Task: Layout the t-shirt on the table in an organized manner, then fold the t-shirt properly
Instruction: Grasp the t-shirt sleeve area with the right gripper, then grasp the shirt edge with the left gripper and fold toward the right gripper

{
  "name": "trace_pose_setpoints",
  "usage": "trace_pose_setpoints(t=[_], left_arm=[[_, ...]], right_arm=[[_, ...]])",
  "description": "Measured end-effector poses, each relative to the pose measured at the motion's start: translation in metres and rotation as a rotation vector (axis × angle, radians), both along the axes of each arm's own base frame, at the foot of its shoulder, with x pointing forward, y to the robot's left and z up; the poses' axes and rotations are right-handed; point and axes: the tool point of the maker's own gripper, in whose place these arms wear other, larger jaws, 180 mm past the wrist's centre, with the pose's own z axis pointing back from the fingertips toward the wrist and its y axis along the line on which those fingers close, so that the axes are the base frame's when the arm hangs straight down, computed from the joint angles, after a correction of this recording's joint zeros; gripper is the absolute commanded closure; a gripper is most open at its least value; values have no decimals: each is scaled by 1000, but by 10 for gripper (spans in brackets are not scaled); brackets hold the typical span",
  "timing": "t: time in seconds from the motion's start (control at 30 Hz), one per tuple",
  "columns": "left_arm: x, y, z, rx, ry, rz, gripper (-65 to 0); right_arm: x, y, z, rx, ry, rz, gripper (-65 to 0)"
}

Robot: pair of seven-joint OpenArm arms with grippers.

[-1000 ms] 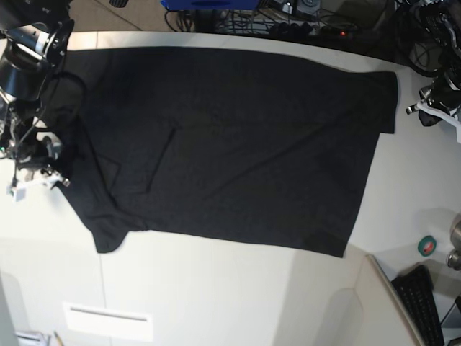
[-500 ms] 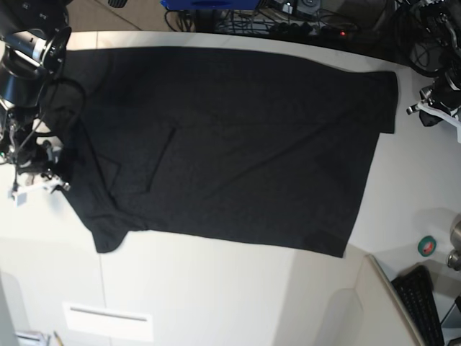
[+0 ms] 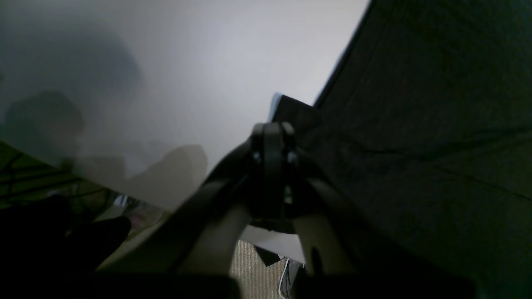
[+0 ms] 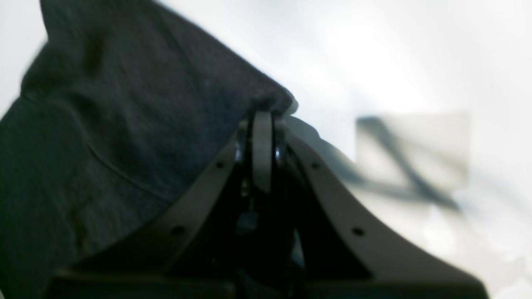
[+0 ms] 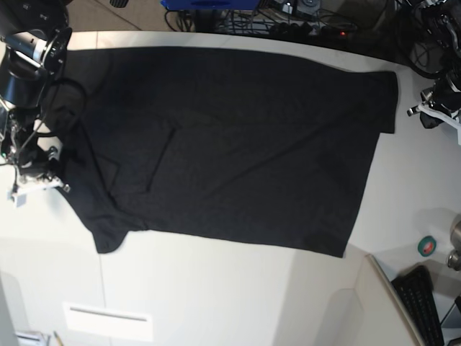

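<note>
Closest to the right wrist camera, the right gripper [image 4: 262, 120] fills the lower half of the picture, out of focus, and its jaws are pressed together on a bunched edge of the t-shirt [image 4: 124, 124]. How much cloth sits between the jaws is hard to make out, because the tips cover it. A pale rectangle with dark lines lies blurred on the tabletop [image 4: 374, 54] to the right, and I cannot tell what it is.

On the left wrist view, the left gripper [image 3: 272, 133] also shows its jaws clenched, with nothing between them. Its tips are near a small corner of the black cloth that sticks out beside the long straight edge, but I cannot tell if they touch it. The lower left of this picture is dark and unclear.

From the base view, the t-shirt [image 5: 238, 144] lies spread flat over the middle of the off-white tabletop [image 5: 216, 295], plain black, with no print visible. A sleeve hangs out at the lower left, a few thin creases run near the left side, and the far edge almost reaches the curved far rim of the tabletop. The right gripper [image 5: 39, 176] is at the cloth's left border, the left gripper [image 5: 432, 108] just beside its right end. A small white plate [image 5: 108, 321] lies near the front edge. At the right border, a green roll of tape [image 5: 427, 246] is wholly in view and a black keyboard [image 5: 425, 303] is cut off by the bottom edge
</note>
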Motion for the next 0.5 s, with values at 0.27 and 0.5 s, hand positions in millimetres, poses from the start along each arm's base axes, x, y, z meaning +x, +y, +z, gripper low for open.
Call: trace_pose_setpoints(t=[0.27, 0.5], left_arm=[[35, -19, -25, 58, 111, -123, -158], [97, -22, -32, 35, 111, -138, -522]], right_arm=[[12, -9, 35, -78, -88, 20, 0], [10, 0, 80, -145, -130, 87, 0]])
